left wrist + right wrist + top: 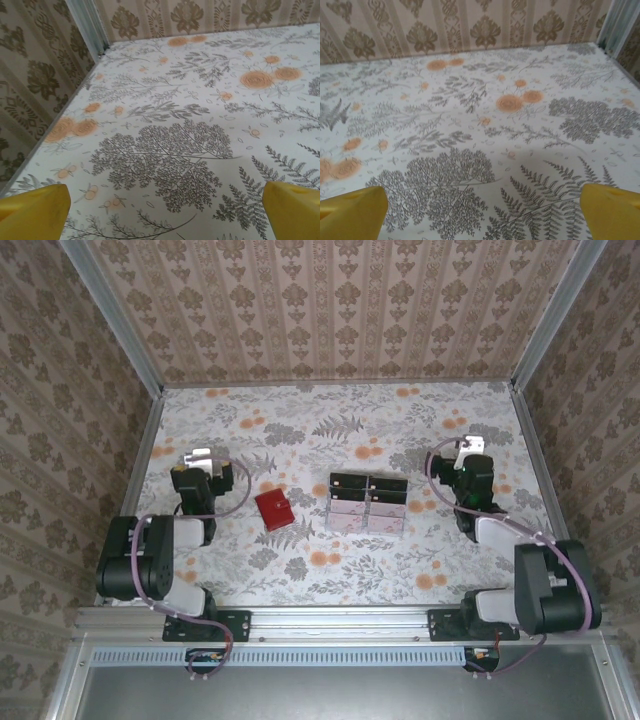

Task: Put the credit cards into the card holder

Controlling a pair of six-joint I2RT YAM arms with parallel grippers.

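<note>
- Hanging wide open and holding nothing: left gripper (198, 458) and right gripper (470, 447), near the side edges of the counter (330, 580).
- The credit cards (367, 502) are propped in a clear rack mid-counter; the card holder (273, 509) is sitting just left of them, apart, apparently folded shut.
- Risk: pinch slipping off thin flat cards; unbraced holder sliding away.

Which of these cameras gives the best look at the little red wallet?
The top external view: the red wallet lies whole on the table, left of the cards. The wrist views take in bare flowered table beyond their yellow fingertips.
</note>
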